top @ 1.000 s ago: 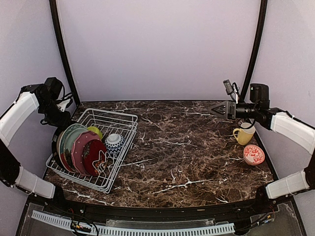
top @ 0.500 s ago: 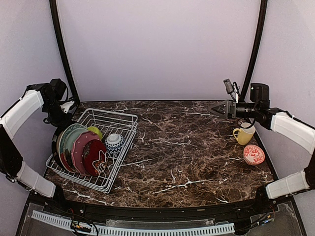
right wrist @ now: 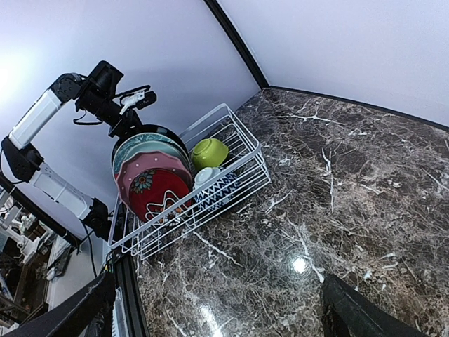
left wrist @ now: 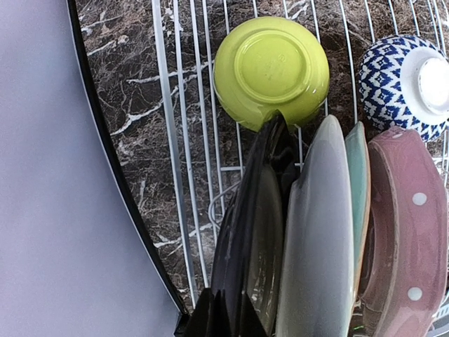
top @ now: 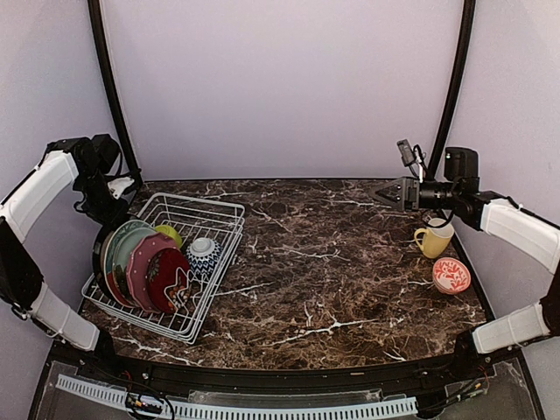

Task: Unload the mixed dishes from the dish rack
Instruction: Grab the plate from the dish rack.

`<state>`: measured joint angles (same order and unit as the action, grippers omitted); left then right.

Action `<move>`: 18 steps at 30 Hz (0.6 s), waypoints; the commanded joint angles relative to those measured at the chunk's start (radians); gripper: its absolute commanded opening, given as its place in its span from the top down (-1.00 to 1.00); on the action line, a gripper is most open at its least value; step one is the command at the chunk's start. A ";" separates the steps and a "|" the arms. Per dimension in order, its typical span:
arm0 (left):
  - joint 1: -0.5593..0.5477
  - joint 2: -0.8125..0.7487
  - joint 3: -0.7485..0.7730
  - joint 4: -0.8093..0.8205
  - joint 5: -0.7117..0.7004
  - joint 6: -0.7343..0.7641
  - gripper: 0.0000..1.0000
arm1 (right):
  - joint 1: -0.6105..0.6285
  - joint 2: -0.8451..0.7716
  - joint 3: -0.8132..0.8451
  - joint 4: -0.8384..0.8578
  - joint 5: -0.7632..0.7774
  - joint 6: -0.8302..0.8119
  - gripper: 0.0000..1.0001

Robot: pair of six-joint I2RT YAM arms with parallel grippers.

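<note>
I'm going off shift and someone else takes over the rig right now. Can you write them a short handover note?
Left gripper: shut on the rim of the black plate, the outermost of the upright plates in the dish rack.
Right gripper: open, empty, held above the table near the yellow mug.
Done: yellow mug and red-white bowl stand on the table at the right.
Left in the rack: black plate, pale green plate, teal plate, pink plate, dark red floral plate, lime-green bowl, blue-white bowl.
</note>
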<state>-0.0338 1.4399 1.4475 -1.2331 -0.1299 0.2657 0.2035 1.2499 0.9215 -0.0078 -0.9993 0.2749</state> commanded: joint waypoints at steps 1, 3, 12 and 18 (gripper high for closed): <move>0.012 -0.027 0.086 -0.040 -0.002 -0.102 0.99 | 0.002 0.018 0.032 0.011 -0.014 0.010 -0.97; 0.011 -0.031 0.121 -0.053 -0.010 -0.112 0.99 | 0.001 0.020 0.038 0.011 -0.013 0.012 -0.97; 0.011 -0.042 0.203 -0.113 -0.092 -0.164 0.99 | 0.002 0.038 0.065 -0.034 0.003 0.015 -0.97; 0.011 -0.084 0.242 -0.121 -0.153 -0.207 0.99 | 0.002 0.058 0.098 -0.058 0.007 0.022 -0.97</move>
<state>-0.0299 1.4242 1.6241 -1.3655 -0.2314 0.1490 0.2035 1.2938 0.9756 -0.0540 -0.9974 0.2878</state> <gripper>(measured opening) 0.060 0.986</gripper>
